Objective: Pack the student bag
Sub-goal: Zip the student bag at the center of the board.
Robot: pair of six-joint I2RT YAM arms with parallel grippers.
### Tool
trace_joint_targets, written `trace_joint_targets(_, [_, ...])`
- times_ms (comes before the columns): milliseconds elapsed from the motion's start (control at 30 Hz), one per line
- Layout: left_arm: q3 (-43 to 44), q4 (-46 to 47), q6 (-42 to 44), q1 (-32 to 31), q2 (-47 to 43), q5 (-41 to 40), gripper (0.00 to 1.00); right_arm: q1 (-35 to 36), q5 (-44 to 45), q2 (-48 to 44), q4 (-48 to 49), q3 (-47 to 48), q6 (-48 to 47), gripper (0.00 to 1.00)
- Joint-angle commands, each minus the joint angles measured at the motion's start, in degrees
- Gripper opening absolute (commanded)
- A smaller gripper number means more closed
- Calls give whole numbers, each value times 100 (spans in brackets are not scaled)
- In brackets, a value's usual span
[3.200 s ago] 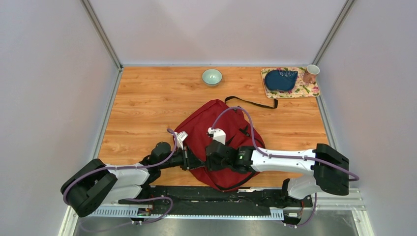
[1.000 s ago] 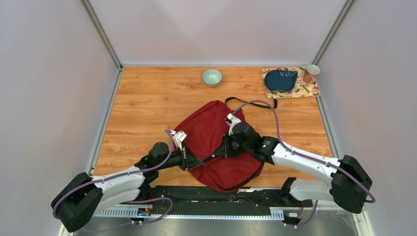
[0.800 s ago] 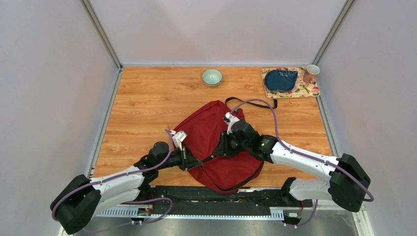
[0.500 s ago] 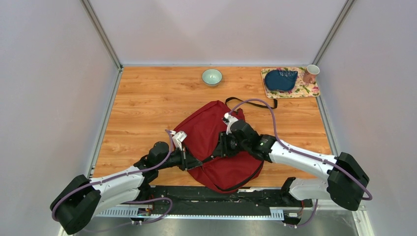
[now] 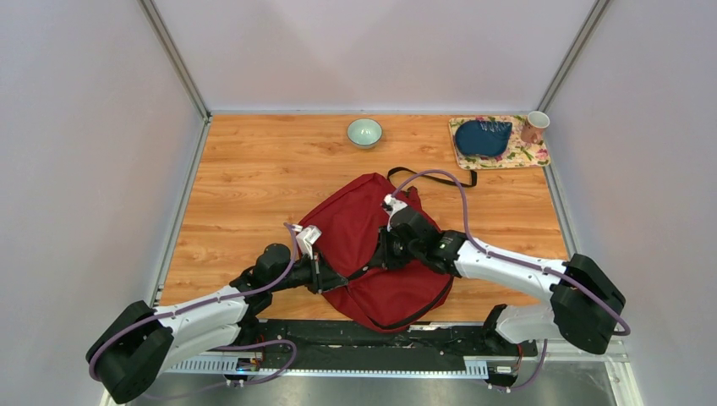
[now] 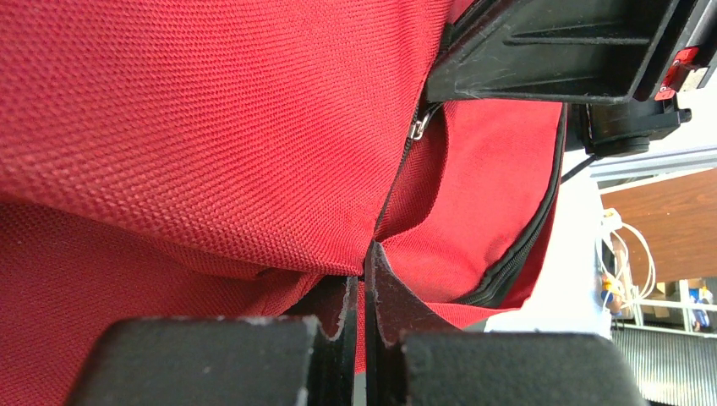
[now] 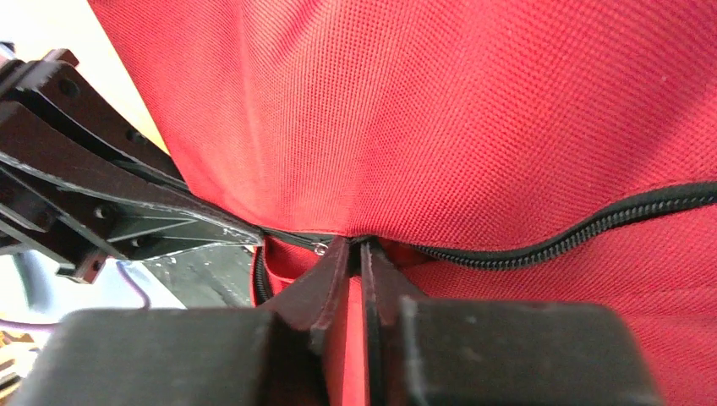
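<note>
The dark red student bag (image 5: 359, 222) lies in the middle of the table near the front edge, its black zipper line running across it. My left gripper (image 5: 325, 277) is shut on a fold of the bag's fabric at its left side; in the left wrist view (image 6: 362, 262) the jaws pinch red cloth beside the zipper (image 6: 404, 161). My right gripper (image 5: 382, 254) is shut at the zipper (image 7: 592, 224) in the bag's middle; in the right wrist view (image 7: 357, 249) its tips pinch the bag at the zipper's end.
A pale green bowl (image 5: 364, 132) stands at the back centre. A floral mat (image 5: 531, 156) at the back right carries a dark blue pouch (image 5: 482, 137) and a small cup (image 5: 534, 125). A black strap (image 5: 440, 178) trails from the bag's far side.
My right arm has shifted a little over the bag's middle, toward its far side. The left gripper has stayed in place and still holds the fabric.
</note>
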Motion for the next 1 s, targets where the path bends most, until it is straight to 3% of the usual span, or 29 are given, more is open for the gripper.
trace_joint_targets(0, [60, -92, 219, 32, -74, 54, 0, 81, 449, 21, 97, 217, 176, 3])
trace_joint_targets(400, [60, -707, 430, 50, -250, -368, 0, 99, 1065, -559, -105, 164, 281, 0])
trace_joint_targets(667, [561, -1875, 817, 76, -355, -816, 0, 99, 1355, -682, -79, 252, 387, 0])
trace_joint_targets(967, [807, -2588, 957, 146, -662, -1238, 0, 56, 1725, -727, -439, 418, 510, 0])
